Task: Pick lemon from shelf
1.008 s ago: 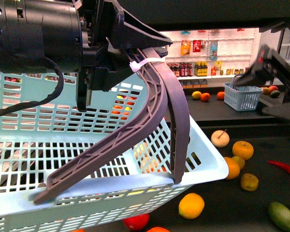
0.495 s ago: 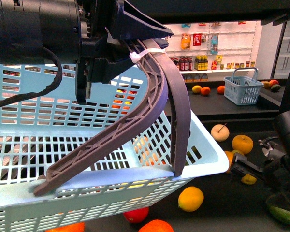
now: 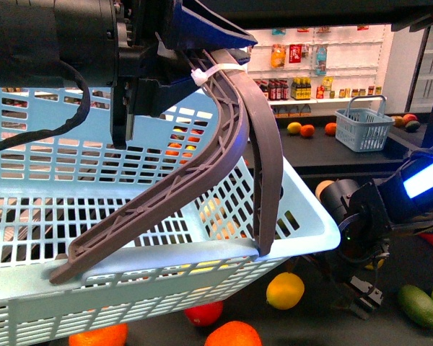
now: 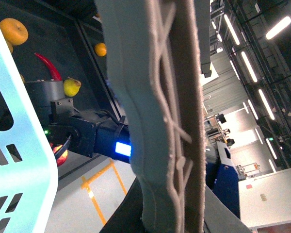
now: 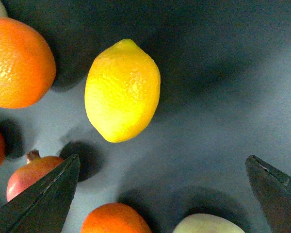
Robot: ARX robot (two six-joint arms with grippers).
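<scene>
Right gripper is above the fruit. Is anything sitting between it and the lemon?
Nothing visible. In the right wrist view the right gripper is open, and only bare shelf lies between it and the lemon. An orange sits close beside the lemon, not touching it.

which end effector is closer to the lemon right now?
Right. The right end effector hovers open over the shelf, with the lemon just ahead of it. The left end effector is higher up, shut on the basket handle, farther away.
</scene>
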